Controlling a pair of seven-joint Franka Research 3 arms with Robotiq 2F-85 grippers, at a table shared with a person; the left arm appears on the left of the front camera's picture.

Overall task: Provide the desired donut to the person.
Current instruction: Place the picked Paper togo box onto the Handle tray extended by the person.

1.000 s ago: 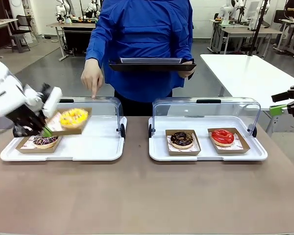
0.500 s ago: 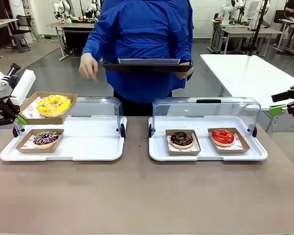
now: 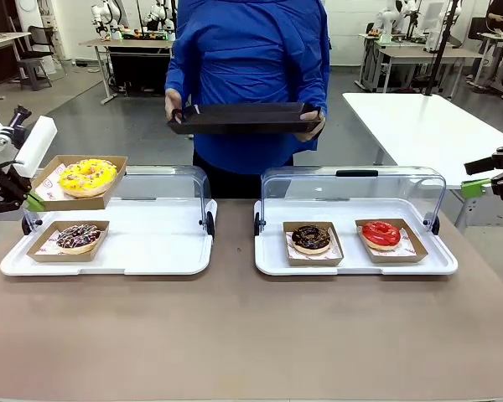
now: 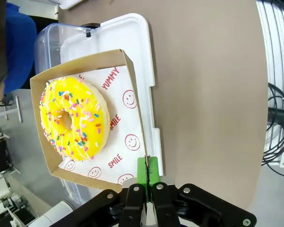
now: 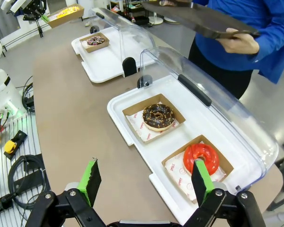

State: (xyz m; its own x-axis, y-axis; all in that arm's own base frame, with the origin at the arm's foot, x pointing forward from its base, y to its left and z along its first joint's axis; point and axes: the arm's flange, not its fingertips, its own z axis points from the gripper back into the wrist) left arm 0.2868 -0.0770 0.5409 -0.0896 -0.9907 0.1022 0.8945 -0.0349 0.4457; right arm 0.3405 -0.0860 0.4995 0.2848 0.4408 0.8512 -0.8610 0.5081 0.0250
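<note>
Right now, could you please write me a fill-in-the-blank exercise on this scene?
The left pincer holds a carton with a donut coloured ____.
The right pincer is ____.
The tray in the hands of the person is ____.
Missing words: yellow, open, black.

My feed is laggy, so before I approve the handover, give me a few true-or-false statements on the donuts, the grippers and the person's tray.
1. The left gripper is shut on the edge of the cardboard tray carrying the yellow sprinkled donut. True.
2. The yellow sprinkled donut lies on the person's black tray. False: it is held in the air over the left white tray.
3. The right gripper holds the red donut. False: it is open and empty; the red donut sits in the right display case.
4. The person holds the black tray with both hands. True.
</note>
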